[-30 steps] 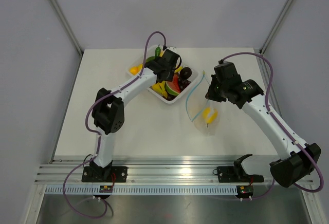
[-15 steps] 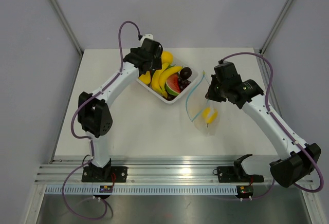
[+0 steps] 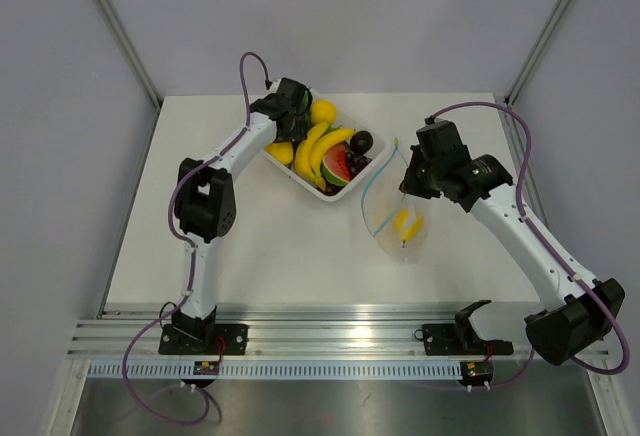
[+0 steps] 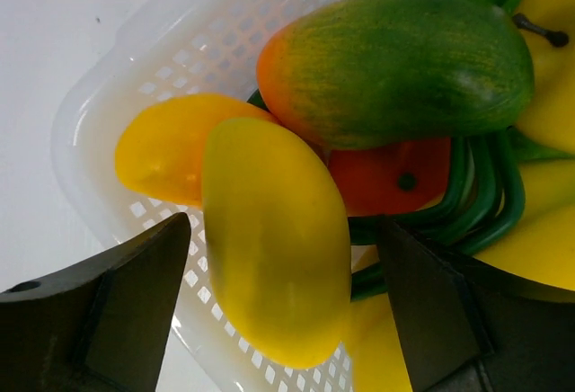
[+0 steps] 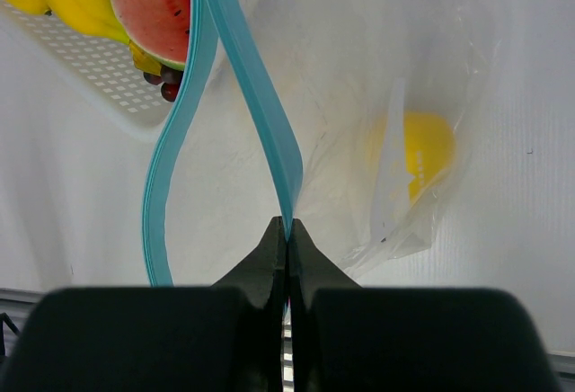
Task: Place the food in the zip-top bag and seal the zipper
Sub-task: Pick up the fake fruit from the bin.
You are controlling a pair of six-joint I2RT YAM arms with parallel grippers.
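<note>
The food lies in a white tray [image 3: 300, 178]: bananas [image 3: 318, 149], a green-and-orange mango [image 4: 395, 64] and a yellow fruit [image 4: 269, 230]. My left gripper [image 3: 291, 114] hovers over the tray's far left corner. In the left wrist view it [image 4: 283, 230] is open, with its fingers on either side of the yellow fruit and a gap on each side. The clear zip-top bag [image 3: 405, 226] lies right of the tray with a yellow piece [image 5: 424, 152] inside. My right gripper [image 5: 287, 227] is shut on one side of the light-blue zipper [image 5: 252, 77], and the bag's mouth gapes open.
A watermelon slice [image 3: 338, 167] and a dark round fruit [image 3: 363, 141] fill the tray's right side. An orange-yellow piece [image 4: 162, 149] sits against the tray's mesh wall [image 4: 117, 95]. The table's aluminium rail [image 3: 330, 341] runs along the near edge.
My left arm swung from the tray's middle to its far left corner and its jaws opened wide. The right arm and the bag have not moved.
</note>
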